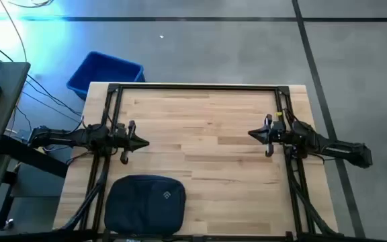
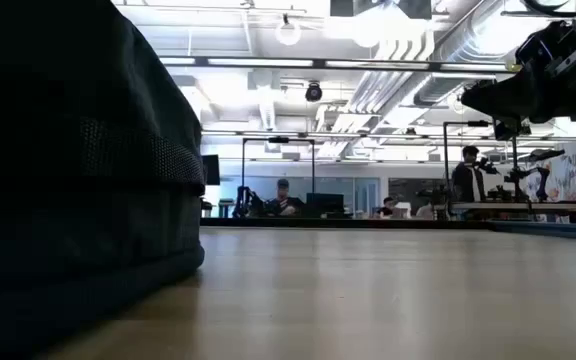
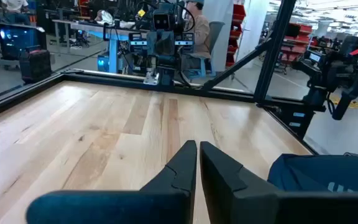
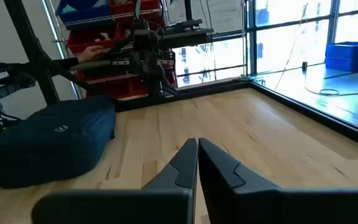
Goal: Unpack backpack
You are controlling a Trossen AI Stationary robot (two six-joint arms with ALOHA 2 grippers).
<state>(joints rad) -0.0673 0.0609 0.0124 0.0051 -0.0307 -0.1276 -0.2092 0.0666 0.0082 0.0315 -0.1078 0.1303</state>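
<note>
Fingers of left gripper (image 1: 145, 142) and right gripper (image 1: 251, 134) closed, empty.

The high view is looking straight down on the table (image 1: 207, 134). The low one is sitting at tabletop level, seemingly right against the backpack (image 2: 68, 170). Both wrist views are facing across the table, sharing it.

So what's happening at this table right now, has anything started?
Nothing is being handled yet. The backpack lies closed on the table at its near edge, closer to the left arm. The left gripper and right gripper are both shut and empty, held above the wood at either side, pointing toward each other. A blue bin sits on the floor beyond the table.
</note>
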